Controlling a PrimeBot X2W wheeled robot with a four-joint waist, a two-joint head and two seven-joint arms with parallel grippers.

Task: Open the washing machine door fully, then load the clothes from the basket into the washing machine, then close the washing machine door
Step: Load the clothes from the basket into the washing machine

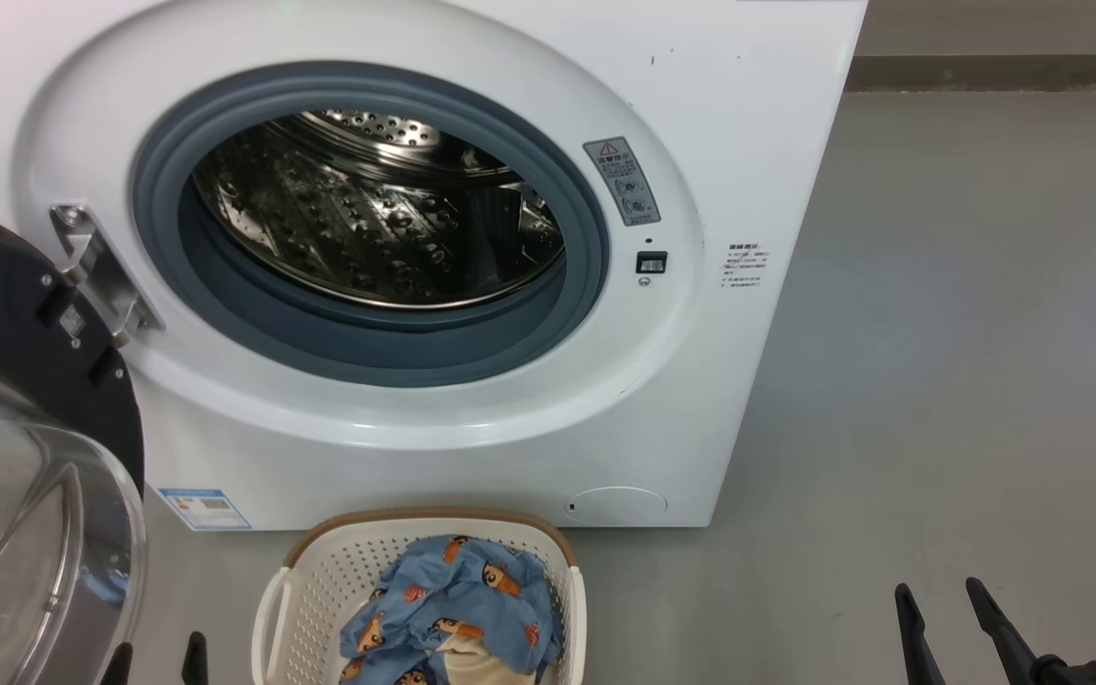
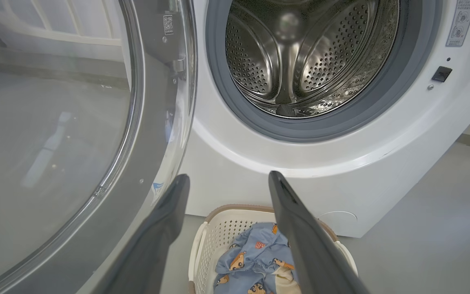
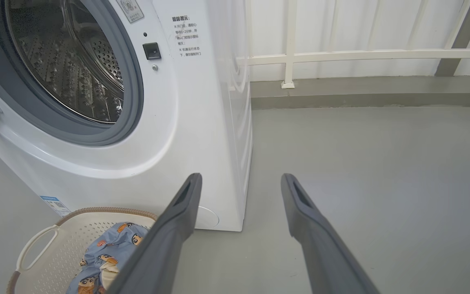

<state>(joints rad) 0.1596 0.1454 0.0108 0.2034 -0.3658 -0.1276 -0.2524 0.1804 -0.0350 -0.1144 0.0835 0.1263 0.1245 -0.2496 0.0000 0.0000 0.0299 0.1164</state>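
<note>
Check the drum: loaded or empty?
Empty: the drum shows bare perforated steel; the clothes lie in the basket.

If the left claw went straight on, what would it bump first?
Probably the washing machine, on its white front under the round opening; the left claw aims above the basket.

- Floor [image 1: 967, 333]: plain smooth grey, spreading right and near.
- Kerb [image 3: 373, 94]: low grey step along the floor's far edge, darker on its front face.
- Railing [image 3: 365, 54]: white upright bars with one horizontal rail, far right, a post foot standing on the kerb.
</note>
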